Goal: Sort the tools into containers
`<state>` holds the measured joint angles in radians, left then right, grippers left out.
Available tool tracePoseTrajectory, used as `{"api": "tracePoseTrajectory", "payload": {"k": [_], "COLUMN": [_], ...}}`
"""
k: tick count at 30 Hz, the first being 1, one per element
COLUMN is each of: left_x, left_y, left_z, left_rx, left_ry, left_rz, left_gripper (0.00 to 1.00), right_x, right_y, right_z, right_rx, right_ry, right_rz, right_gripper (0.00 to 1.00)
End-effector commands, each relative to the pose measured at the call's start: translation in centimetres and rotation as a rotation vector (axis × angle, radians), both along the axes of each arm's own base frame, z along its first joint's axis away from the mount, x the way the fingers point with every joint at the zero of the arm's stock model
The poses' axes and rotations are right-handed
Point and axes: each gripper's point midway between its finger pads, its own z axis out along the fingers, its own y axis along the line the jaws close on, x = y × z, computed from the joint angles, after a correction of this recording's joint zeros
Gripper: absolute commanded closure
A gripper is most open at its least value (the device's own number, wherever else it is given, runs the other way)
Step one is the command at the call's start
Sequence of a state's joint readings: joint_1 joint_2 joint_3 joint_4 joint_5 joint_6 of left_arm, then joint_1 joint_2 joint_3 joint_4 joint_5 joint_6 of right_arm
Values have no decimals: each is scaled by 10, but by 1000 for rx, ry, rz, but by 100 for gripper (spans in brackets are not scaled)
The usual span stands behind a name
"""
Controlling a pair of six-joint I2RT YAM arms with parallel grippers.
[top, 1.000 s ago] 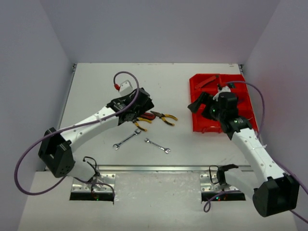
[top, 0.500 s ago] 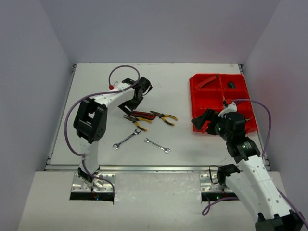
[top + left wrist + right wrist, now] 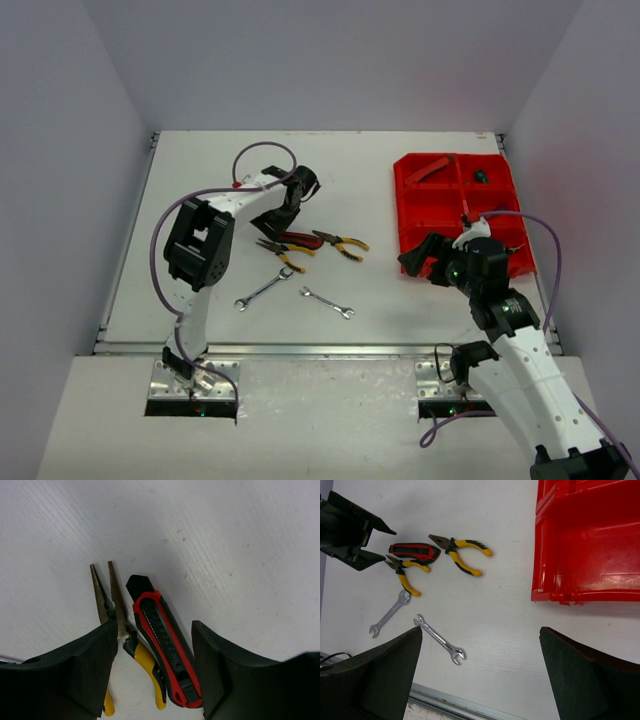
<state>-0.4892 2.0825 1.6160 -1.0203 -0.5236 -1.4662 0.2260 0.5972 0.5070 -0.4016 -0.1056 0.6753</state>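
1. Tools [image 3: 285, 258], top view: knife [image 3: 300, 239], two pliers [image 3: 340, 243] and two wrenches [image 3: 263, 289] lie mid-frame on the table [image 3: 200, 160]. Red tray [image 3: 435, 215] at right, small items in its upper compartments.
2. Left wrist view: left gripper [image 3: 155, 645] jaws apart, straddling the knife and one pliers. Contact unclear.
3. Right wrist view: right gripper [image 3: 480, 640] spread wide, empty. Tray upper right, tools upper left.

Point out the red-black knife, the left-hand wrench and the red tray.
red-black knife [image 3: 166, 647]: left wrist view, middle of its handle.
left-hand wrench [image 3: 264, 289]: top external view, middle of its shaft.
red tray [image 3: 585, 596]: right wrist view, near wall.
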Motion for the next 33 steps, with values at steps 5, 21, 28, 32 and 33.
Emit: {"api": "tracePoseTrajectory", "payload": {"k": [5, 21, 28, 32, 33], "left_x": [19, 11, 22, 32, 39], "left_y": [-11, -1, 0, -9, -18], "left_z": [-7, -41, 4, 48, 68], "left_rx": [-38, -33, -46, -41, -59], "left_ry": [-24, 56, -55, -203, -269], "left_rz": [1, 10, -33, -170, -208], "left_gripper": [48, 91, 100, 100, 100], "right_x": [0, -2, -2, -5, -5], "right_y": [-4, -5, 9, 39, 39], "right_z": [8, 2, 12, 31, 32], "right_rx": [-19, -24, 25, 125, 126], "right_ry": [-46, -34, -67, -129, -131], "right_rz": [-3, -8, 61, 218, 220], "right_gripper": [1, 1, 1, 1, 1]}}
